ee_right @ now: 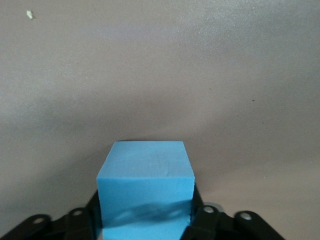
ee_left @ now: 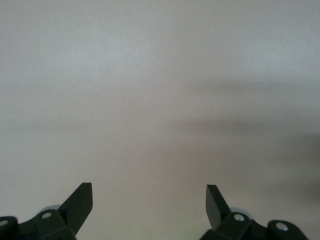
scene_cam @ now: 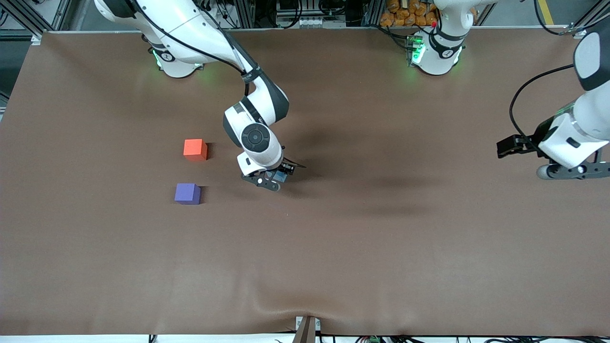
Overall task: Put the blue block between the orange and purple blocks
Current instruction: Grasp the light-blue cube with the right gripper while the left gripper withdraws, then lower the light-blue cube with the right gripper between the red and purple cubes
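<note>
The blue block (scene_cam: 280, 177) (ee_right: 145, 185) sits between the fingers of my right gripper (scene_cam: 274, 179) (ee_right: 145, 212), which is closing on its two sides low over the table. I cannot tell whether the block touches the table. The orange block (scene_cam: 195, 149) and the purple block (scene_cam: 188, 194) rest on the table toward the right arm's end from that gripper. The purple one lies nearer to the front camera, with a gap between them. My left gripper (scene_cam: 572, 171) (ee_left: 150, 192) moves open and empty over the left arm's end of the table.
The brown table cover (scene_cam: 381, 238) has a slight wrinkle at the edge nearest the front camera, by a small bracket (scene_cam: 306, 328). The robot bases (scene_cam: 436, 55) stand along the edge farthest from that camera.
</note>
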